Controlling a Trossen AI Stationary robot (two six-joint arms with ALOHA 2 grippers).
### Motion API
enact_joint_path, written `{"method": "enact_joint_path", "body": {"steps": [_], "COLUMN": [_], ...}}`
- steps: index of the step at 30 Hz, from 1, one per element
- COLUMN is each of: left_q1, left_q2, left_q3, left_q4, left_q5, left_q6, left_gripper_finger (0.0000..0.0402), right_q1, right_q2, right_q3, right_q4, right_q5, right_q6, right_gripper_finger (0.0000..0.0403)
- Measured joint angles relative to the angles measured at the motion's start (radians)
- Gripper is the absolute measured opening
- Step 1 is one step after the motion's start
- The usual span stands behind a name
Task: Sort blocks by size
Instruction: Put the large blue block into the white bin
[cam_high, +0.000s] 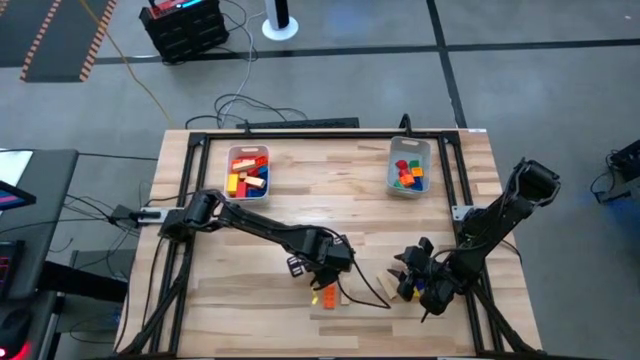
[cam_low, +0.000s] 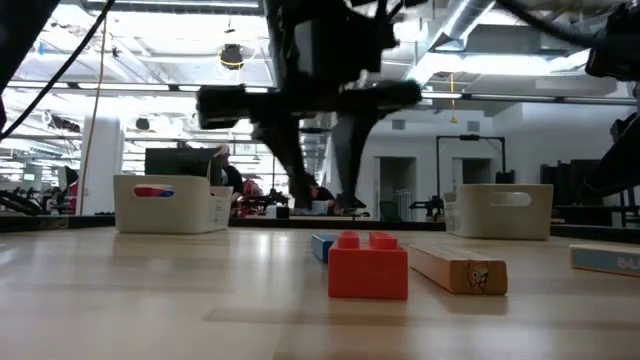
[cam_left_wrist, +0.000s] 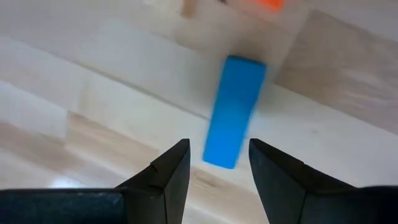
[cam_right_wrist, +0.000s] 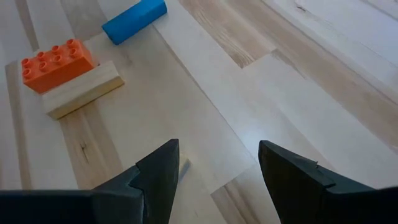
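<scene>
A blue bar block (cam_left_wrist: 232, 112) lies flat on the wooden table, next to an orange studded brick (cam_right_wrist: 56, 62) and a tan bar (cam_right_wrist: 81, 90). My left gripper (cam_left_wrist: 217, 165) hangs over the blue bar, pointing steeply down. It is open, and its fingertips stand on either side of the bar's near end without touching it. In the high view the left gripper (cam_high: 322, 275) hides the bar. My right gripper (cam_high: 408, 275) waits open near the table's front right, with nothing between its fingers (cam_right_wrist: 214, 168).
Two clear bins stand at the far side: the left bin (cam_high: 248, 170) holds long yellow, red and tan blocks, and the right bin (cam_high: 409, 167) holds small red, green and blue ones. A few loose blocks (cam_high: 408, 292) lie by my right gripper. A black frame (cam_high: 300, 135) edges the table.
</scene>
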Motion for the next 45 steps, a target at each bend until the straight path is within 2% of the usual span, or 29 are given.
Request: {"method": "enact_joint_path", "body": {"steps": [6,11,19,26,32,39,45], "left_q1": [0.0,0.012,0.041,0.044,0.044,0.066,0.195], "left_q2": [0.013,0.016,0.009,0.009,0.009,-0.019,-0.087], "left_q3": [-0.009,-0.071,-0.138,-0.14,-0.14,-0.109,-0.108], "left_q4": [0.011,0.109,0.137,0.121,0.086,-0.082,-0.337], "left_q5": [0.02,0.041,0.069,0.08,0.079,-0.044,-0.211], "left_q6": [0.024,0.053,0.024,-0.062,-0.141,-0.24,-0.457], "left_gripper_finger": [0.016,0.016,0.0158,0.0098,0.0094,0.0094,0.0094], "right_q1": [0.0,0.0,0.0,0.0,0.0,-0.001,-0.001], "right_q2": [0.0,0.0,0.0,0.0,0.0,0.0,0.0], "right_q3": [0.0,0.0,0.0,0.0,0.0,0.0,0.0], "right_q4": [0.002,0.003,0.004,0.007,0.01,0.01,0.018], "right_q5": [0.0,0.002,0.003,0.003,0.004,0.007,0.007], "right_q6": [-0.001,-0.001,-0.006,-0.007,-0.009,-0.009,-0.009], "right_gripper_finger": [0.0249,0.0249,0.0249,0.0249,0.0249,0.0249,0.0249]}}
